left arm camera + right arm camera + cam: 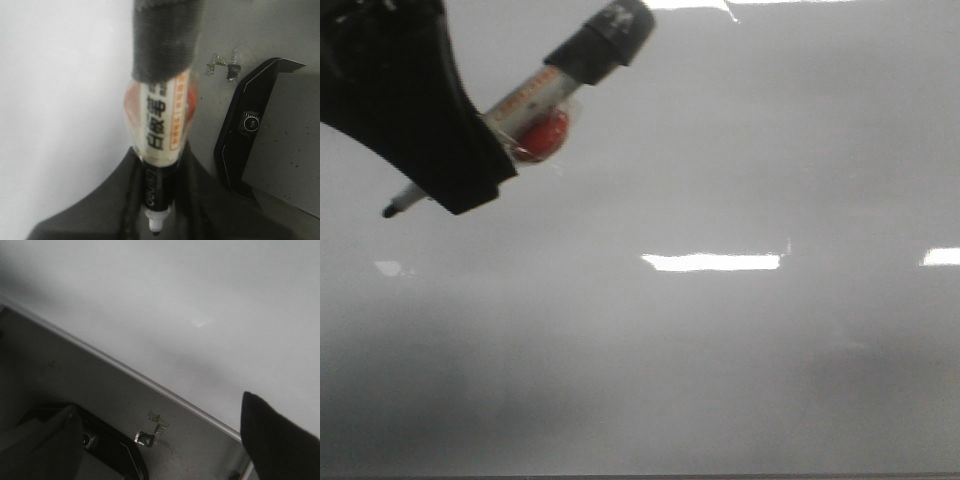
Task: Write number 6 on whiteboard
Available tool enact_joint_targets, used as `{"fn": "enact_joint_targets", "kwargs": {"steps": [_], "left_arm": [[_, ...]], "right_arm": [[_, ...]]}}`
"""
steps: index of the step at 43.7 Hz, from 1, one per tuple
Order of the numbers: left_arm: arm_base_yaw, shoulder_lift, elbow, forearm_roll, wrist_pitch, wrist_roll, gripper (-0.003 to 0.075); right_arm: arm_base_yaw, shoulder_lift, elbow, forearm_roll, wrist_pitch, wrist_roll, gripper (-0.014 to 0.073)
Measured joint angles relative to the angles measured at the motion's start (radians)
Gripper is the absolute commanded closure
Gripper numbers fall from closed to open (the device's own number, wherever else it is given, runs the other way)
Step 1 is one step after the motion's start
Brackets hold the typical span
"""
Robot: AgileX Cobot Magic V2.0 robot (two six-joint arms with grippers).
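- Top-left of the front view: left gripper (450, 150) is clamped on a marker (535, 95), held tilted, grey cap end up-right, bare nib (390, 210) pointing down-left.
- Nib is over the whiteboard (720, 370); can't tell if it touches the surface.
- Red blob under clear tape (542, 135) is stuck to the marker barrel just beside the gripper.
- Whiteboard fills nearly the whole front view, glossy grey-white, with bright rectangular reflections (712, 262). No ink stroke is visible; the number 6 isn't drawn.
- Left wrist view: marker (162, 115) runs down the gripper centreline, nib (156, 231) exposed, whiteboard (60, 100) on one side.
- Off the board on the grey table (220, 30): a black-framed device with a small lens (250, 121) and scraps of crumpled tape (225, 65).
- Right wrist view: right gripper (160, 450) is open and empty, two blurred dark fingers (275, 440) well apart.
- It sits over the board's edge strip (150, 382); tape scrap (152, 430) and the black device (115, 450) lie between the fingers on the table.
- No containers in view.
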Motion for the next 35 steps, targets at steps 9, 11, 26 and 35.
{"fn": "enact_joint_targets", "kwargs": {"steps": [9, 11, 26, 35], "left_arm": [[-0.076, 0.054, -0.041, -0.002, -0.009, 0.028, 0.0741], [-0.084, 0.056, -0.043, -0.002, -0.013, 0.036, 0.0741], [-0.101, 0.058, -0.045, -0.002, -0.027, 0.082, 0.0741], [-0.101, 0.058, -0.045, -0.002, -0.052, 0.099, 0.0741]], "right_arm": [[0.152, 0.034, -0.035, 0.135, 0.039, -0.303, -0.0061], [0.188, 0.044, -0.043, 0.14, 0.039, -0.339, -0.0061], [0.374, 0.219, -0.168, 0.148, 0.004, -0.442, -0.0061], [0.402, 0.276, -0.197, 0.158, -0.031, -0.447, -0.001]]}}
